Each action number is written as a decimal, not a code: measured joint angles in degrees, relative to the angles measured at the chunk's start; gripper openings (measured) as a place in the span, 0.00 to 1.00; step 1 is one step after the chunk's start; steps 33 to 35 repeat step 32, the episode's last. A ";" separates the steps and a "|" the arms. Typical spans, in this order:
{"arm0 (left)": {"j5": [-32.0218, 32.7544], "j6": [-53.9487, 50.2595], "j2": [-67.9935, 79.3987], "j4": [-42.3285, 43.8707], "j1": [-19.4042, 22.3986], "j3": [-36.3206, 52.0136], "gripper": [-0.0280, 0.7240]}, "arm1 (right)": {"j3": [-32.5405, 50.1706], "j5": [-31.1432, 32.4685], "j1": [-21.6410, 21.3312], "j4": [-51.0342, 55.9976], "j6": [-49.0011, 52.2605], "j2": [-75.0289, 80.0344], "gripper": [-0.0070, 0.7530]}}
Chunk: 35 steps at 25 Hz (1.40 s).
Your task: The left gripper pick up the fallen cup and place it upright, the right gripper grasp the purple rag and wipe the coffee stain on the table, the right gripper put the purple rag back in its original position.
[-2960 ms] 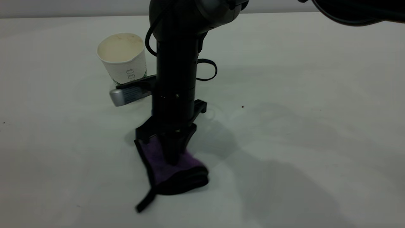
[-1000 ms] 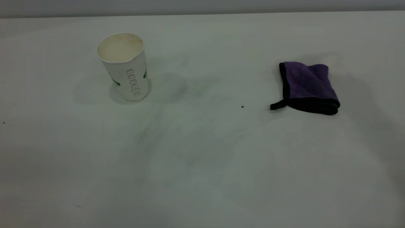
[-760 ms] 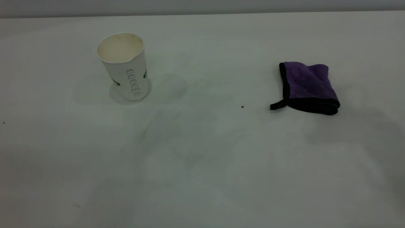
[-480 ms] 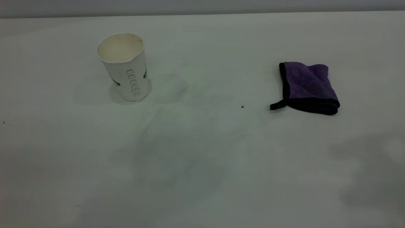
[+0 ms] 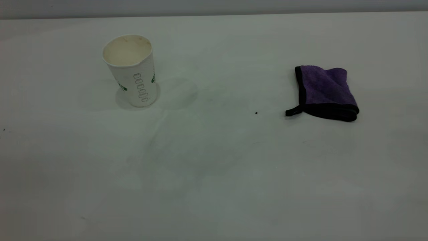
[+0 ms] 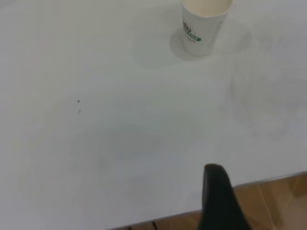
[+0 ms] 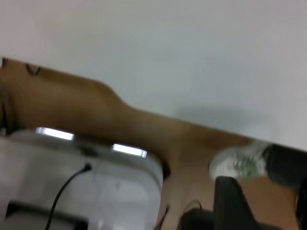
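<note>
On my left wrist feed only one black finger of the left gripper showed, hanging over the table's near edge with nothing against it; I couldn't tell how far its jaws stood apart. Well ahead of that finger, across a wide stretch of bare table, stood the cup — upright on its base, mouth up and apart from the gripper. I judged the cup step done.

The right gripper was even harder to read: a single dark finger over the floor beyond the table's edge, with a shoe and some pale equipment under it. No cloth was in its grasp as far as I could see, but whether it was spread or closed I couldn't tell.

On the exterior feed neither arm appeared at all. The purple rag lay folded flat on the tabletop, far to the side of the cup, its black loop tab sticking out toward a tiny dark speck. I could find no coffee stain — only faint smears in the middle of the table. By my reckoning all three steps looked finished and nothing was left but to park.
</note>
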 joint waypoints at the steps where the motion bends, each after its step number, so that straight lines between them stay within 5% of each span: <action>1: 0.00 0.00 0.00 0.00 0.00 0.00 0.70 | 0.42 -0.79 0.00 -0.34 0.79 -2.79 0.49; 20: 0.00 0.00 0.00 0.00 0.00 0.00 0.70 | 1.89 -2.62 -2.33 -0.84 3.46 -29.63 0.49; 35: 0.00 0.00 0.00 0.00 0.00 0.00 0.70 | 1.89 -2.35 -2.33 -0.82 3.51 -30.28 0.49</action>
